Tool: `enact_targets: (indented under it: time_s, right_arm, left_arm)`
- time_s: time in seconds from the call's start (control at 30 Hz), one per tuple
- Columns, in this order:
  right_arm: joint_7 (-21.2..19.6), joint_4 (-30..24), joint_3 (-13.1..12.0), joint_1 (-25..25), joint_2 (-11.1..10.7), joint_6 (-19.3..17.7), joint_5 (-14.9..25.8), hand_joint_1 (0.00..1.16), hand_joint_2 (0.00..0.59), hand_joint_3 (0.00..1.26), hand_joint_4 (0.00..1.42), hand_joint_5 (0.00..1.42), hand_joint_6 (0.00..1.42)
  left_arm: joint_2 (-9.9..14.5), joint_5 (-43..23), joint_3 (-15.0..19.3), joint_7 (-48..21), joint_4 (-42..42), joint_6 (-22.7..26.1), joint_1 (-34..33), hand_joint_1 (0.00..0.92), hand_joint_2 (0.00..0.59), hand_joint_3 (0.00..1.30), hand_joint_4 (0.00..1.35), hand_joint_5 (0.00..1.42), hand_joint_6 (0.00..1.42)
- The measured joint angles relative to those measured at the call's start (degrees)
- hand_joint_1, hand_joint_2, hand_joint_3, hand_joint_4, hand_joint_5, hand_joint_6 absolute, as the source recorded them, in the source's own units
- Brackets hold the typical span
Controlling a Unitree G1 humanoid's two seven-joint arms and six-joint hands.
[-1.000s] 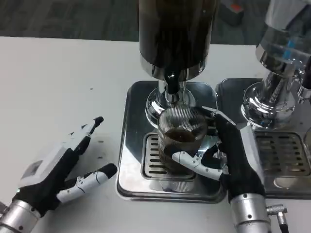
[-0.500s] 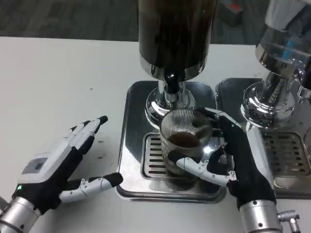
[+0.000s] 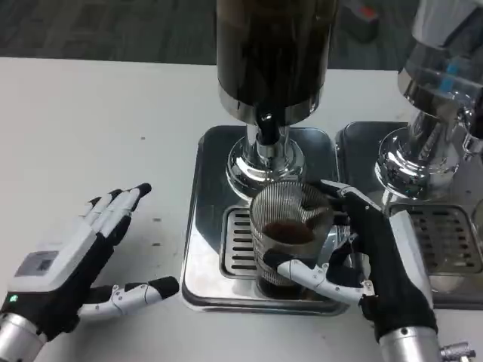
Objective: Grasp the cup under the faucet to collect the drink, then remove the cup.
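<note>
Right hand [image 3: 370, 260] grips ribbed glass cup [image 3: 290, 226] holding dark drink, over drip tray [image 3: 204, 249] grate, just front of faucet [image 3: 266, 132]. Left hand [image 3: 72, 260] spread open above table [image 3: 90, 128].

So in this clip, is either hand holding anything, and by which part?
The right hand grips the ribbed glass cup around its lower side wall, above the drip tray. The left hand is open over the table, holding nothing.
</note>
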Motion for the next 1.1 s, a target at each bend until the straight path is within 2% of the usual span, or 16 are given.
enact_targets:
  time_s: [0.17,0.43,0.6,0.73,0.9,1.1]
  right_arm:
    - [0.3,-1.3,0.0,2.2,-0.3,0.0,-0.1,0.99,0.198,0.51,0.69,0.78,1.06]
    - [0.9,-4.4,0.2,4.5,-0.5,0.0,-0.1,0.98,0.199,0.51,0.69,0.78,1.06]
    - [1.6,-7.3,0.7,6.8,-1.5,0.0,-0.1,0.98,0.199,0.51,0.69,0.78,1.05]
    - [2.0,-8.9,0.8,8.1,-1.8,0.0,0.0,0.98,0.199,0.51,0.69,0.78,1.05]
    - [3.7,-10.6,0.8,9.4,-2.6,0.0,0.5,0.98,0.205,0.51,0.69,0.78,1.05]
    - [5.3,-12.1,0.7,10.2,-3.0,0.0,1.3,0.99,0.208,0.51,0.69,0.78,1.05]
  left_arm:
    - [1.2,2.1,-0.2,-1.4,-4.4,4.9,2.6,0.000,0.021,0.00,0.00,0.00,0.00]
    - [3.4,4.1,0.0,-2.7,-12.0,8.9,7.3,0.000,0.034,0.00,0.00,0.00,0.00]
    - [5.7,6.2,2.8,-2.1,-18.7,10.4,13.1,0.000,0.050,0.00,0.00,0.00,0.00]
    - [5.8,7.0,4.8,0.9,-21.8,10.8,16.9,0.000,0.057,0.00,0.00,0.00,0.00]
    - [5.1,8.5,5.1,4.9,-23.4,10.8,20.7,0.000,0.059,0.00,0.00,0.00,0.00]
    - [4.6,8.5,5.2,5.2,-24.8,11.2,23.5,0.000,0.062,0.00,0.00,0.00,0.00]
